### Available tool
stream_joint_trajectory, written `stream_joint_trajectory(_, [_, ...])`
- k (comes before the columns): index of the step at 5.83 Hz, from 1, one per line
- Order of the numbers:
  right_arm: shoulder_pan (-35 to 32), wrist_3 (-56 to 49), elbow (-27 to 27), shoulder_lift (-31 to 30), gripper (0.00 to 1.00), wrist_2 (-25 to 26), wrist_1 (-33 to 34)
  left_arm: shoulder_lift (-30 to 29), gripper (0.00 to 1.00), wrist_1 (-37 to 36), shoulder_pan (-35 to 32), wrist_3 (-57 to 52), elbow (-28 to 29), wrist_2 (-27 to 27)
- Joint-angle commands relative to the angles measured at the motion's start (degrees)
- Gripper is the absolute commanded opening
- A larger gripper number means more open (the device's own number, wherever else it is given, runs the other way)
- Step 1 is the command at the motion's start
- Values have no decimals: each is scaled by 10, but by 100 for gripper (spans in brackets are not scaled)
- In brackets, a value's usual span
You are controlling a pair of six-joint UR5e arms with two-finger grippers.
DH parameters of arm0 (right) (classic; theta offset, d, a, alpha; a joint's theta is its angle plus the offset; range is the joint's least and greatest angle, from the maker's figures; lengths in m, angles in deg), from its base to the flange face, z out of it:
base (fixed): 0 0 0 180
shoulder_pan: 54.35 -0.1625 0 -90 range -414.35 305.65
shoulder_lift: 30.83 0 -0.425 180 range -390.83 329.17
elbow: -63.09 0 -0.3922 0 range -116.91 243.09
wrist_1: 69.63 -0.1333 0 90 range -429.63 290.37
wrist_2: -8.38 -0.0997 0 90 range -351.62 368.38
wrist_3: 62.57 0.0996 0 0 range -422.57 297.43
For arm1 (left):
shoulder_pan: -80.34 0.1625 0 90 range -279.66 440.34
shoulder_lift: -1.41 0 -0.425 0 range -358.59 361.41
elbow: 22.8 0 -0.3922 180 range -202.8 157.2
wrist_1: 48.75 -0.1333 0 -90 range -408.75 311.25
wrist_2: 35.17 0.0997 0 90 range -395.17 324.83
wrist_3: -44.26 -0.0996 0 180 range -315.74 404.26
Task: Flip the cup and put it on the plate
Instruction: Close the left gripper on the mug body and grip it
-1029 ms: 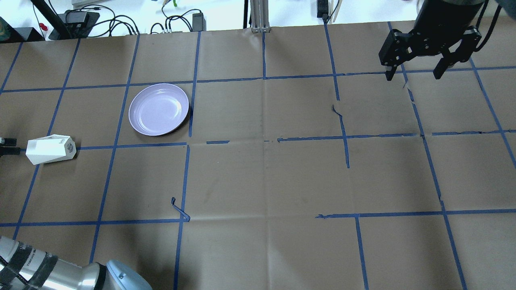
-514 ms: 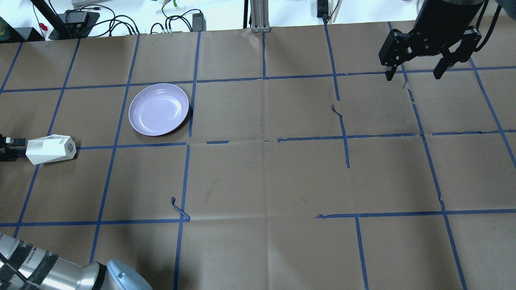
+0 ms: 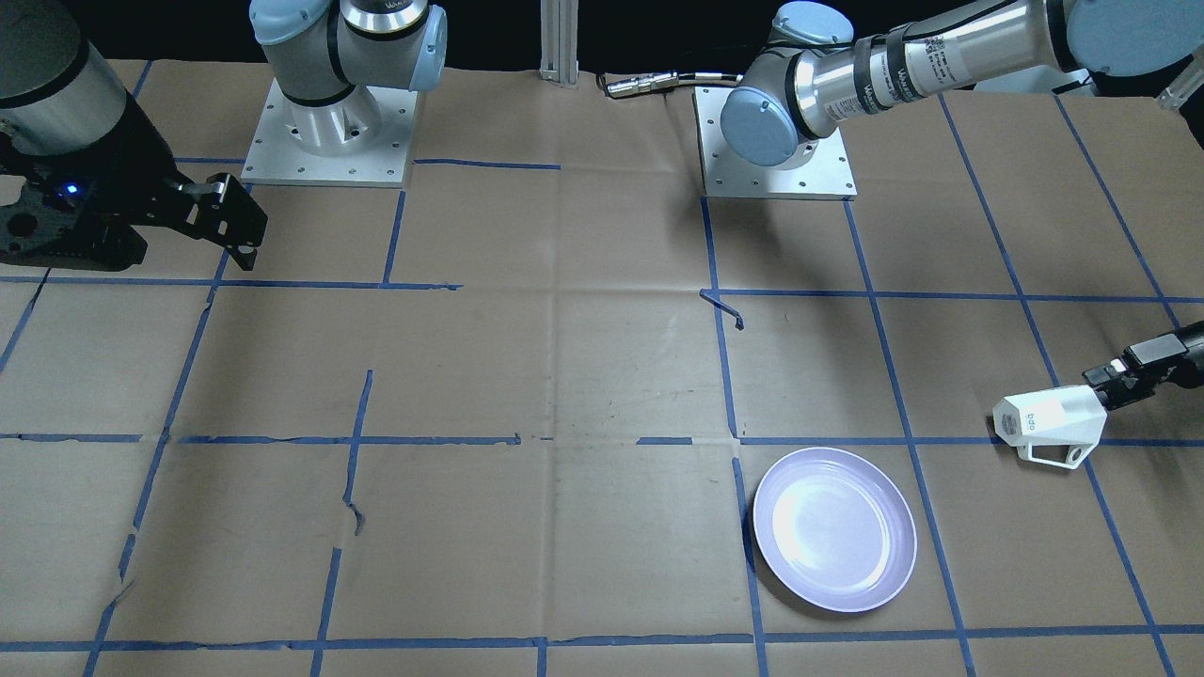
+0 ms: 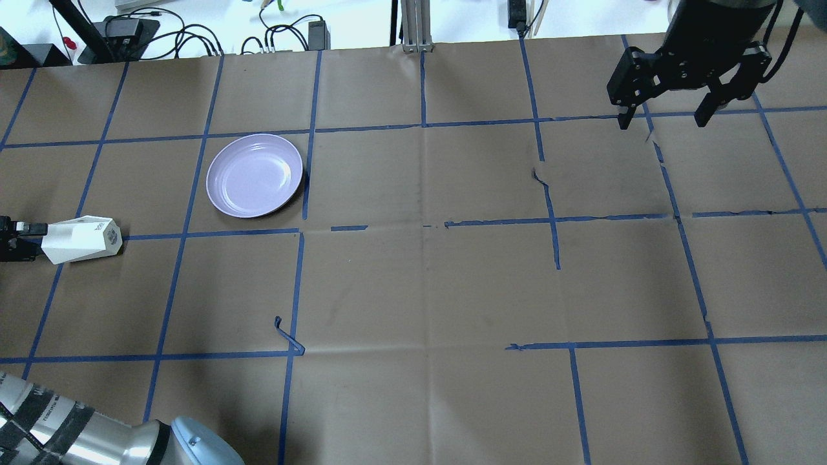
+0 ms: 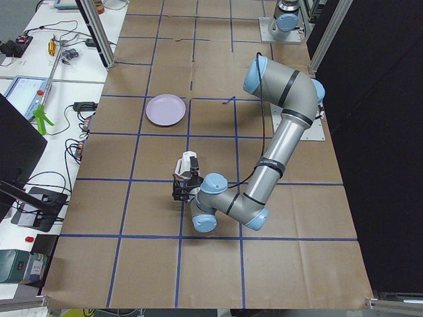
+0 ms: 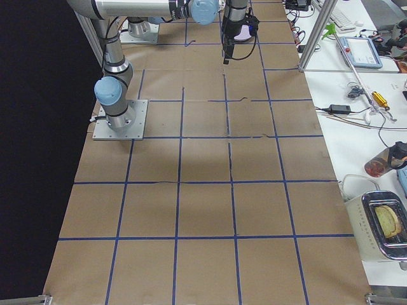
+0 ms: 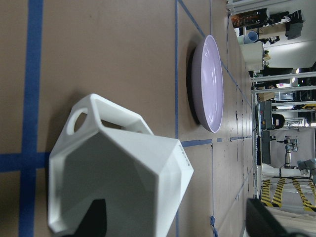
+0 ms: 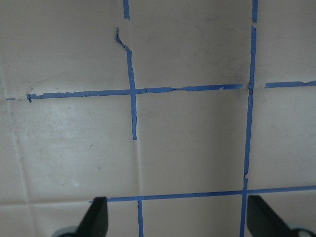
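The white faceted cup [image 4: 81,239] lies on its side at the table's left, wide end toward my left gripper [image 4: 31,240]. That gripper is open, low and level, its fingertips right at the cup's wide end. In the left wrist view the cup [image 7: 118,173] fills the foreground, handle [image 7: 94,116] to one side, and one finger [image 7: 94,222] overlaps its rim. The lavender plate [image 4: 254,175] sits empty, up and to the right of the cup; it also shows in the front view [image 3: 834,528]. My right gripper [image 4: 665,119] hangs open and empty over the far right.
Brown paper with blue tape gridlines covers the table [image 4: 426,271]. Cables and power bricks [image 4: 194,35] lie beyond the far edge. The left arm's shoulder [image 4: 97,439] shows at the near left corner. A loose curl of tape [image 4: 287,336] sticks up left of centre.
My left gripper has moved right, in from the view's left edge, up to the cup's wide end. The cup, the plate and the right arm have not moved.
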Motion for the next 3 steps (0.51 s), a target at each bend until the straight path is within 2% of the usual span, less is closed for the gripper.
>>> stream_joint_trajectory(1, [0,0,0,0,100,0,0,-1,24,0,0,0,1,-12])
stream_joint_trajectory(2, [0,0,0,0,100,0,0,-1,4,0,0,0,1,-15])
stream_joint_trajectory(3, [0,0,0,0,100,0,0,0,0,-1,0,0,1,-16])
